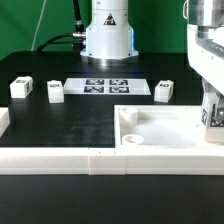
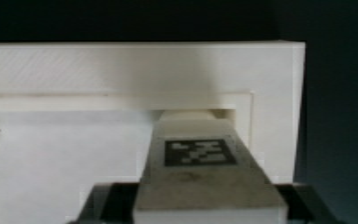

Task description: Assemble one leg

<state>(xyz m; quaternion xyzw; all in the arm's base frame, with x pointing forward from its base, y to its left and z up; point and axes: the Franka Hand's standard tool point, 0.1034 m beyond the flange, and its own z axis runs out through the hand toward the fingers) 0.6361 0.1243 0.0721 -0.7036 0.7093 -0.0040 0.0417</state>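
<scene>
My gripper is at the exterior view's right, shut on a white leg with a fiducial tag on its face. In the wrist view the dark fingers clamp the leg from both sides. The leg's far end is at a corner recess of the large flat white panel, close to its raised rim. I cannot tell whether the leg touches the panel. Three more white legs lie on the black table: two at the exterior view's left and one behind the panel.
The marker board lies in front of the robot base. A low white wall runs along the front, with a white block at its left end. A round socket shows in the panel's near left corner.
</scene>
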